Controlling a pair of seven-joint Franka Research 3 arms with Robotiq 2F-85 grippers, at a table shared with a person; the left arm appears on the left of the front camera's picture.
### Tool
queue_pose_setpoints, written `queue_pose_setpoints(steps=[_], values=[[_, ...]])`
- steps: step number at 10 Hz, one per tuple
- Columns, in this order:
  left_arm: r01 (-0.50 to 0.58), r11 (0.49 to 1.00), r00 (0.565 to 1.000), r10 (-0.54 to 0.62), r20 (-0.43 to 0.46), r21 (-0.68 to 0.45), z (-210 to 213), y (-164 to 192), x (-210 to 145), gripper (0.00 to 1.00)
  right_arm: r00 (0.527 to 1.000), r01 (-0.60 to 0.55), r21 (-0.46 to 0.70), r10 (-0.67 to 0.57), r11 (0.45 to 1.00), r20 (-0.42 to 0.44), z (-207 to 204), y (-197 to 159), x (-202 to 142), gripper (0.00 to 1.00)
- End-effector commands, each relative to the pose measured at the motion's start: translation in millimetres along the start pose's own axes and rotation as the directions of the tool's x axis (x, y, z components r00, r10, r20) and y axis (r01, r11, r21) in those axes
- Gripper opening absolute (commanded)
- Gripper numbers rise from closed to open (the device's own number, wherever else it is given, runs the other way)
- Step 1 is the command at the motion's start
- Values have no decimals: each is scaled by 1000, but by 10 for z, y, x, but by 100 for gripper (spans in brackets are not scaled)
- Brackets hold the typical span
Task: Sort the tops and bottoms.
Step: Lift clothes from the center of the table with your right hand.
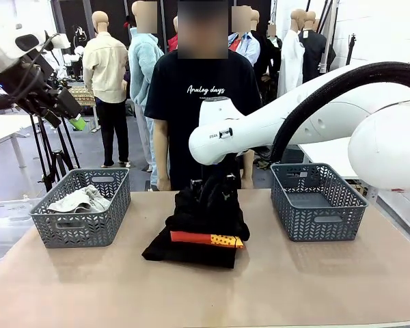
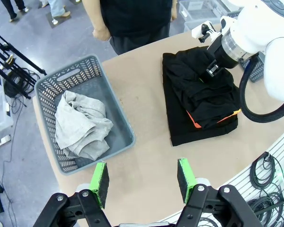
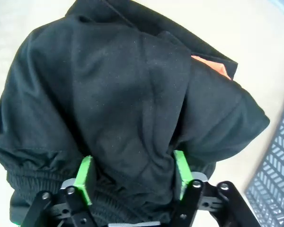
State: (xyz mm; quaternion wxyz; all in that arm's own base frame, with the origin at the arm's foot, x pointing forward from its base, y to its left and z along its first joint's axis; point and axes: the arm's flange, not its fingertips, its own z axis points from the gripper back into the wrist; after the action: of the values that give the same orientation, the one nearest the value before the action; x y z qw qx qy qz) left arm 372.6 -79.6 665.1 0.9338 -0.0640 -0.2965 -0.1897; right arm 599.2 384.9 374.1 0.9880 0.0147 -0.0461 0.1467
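Observation:
A pile lies mid-table. On its top is a black bottom [image 1: 208, 205], under it the orange top [image 1: 205, 239] with a yellow dotted patch, and under that another black bottom [image 1: 184, 254]. My right gripper [image 3: 132, 175] presses into the upper black bottom [image 3: 123, 85], and the cloth bunches between its green pads. An orange corner [image 3: 210, 66] peeks out beyond. The light grey-white top [image 2: 80, 125] lies crumpled in the left basket [image 2: 71, 75]. My left gripper [image 2: 143, 177] hangs open high over the table's left front, holding nothing.
A grey basket [image 1: 318, 212] stands at the right with nothing in it. A person in a black printed T-shirt [image 1: 205, 89] stands at the far edge behind the pile. Bare tabletop [image 1: 212, 294] runs along the near side.

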Motion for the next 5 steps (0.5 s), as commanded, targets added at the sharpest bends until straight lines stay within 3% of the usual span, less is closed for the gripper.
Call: queue_pose_setpoints(steps=[1, 2, 5], values=[[-8, 1000, 1000, 8, 5, 4, 8, -2, -5, 76, 999, -15, 1, 15, 1000, -37, -34, -20, -21, 20], [-8, 1000, 1000, 8, 5, 4, 8, -2, -5, 76, 999, -13, 4, 13, 1000, -39, -36, -17, -29, 1], [-8, 1000, 1000, 8, 5, 4, 8, -2, -5, 76, 999, -16, 29, 17, 999, -40, -27, -9, -43, 0]])
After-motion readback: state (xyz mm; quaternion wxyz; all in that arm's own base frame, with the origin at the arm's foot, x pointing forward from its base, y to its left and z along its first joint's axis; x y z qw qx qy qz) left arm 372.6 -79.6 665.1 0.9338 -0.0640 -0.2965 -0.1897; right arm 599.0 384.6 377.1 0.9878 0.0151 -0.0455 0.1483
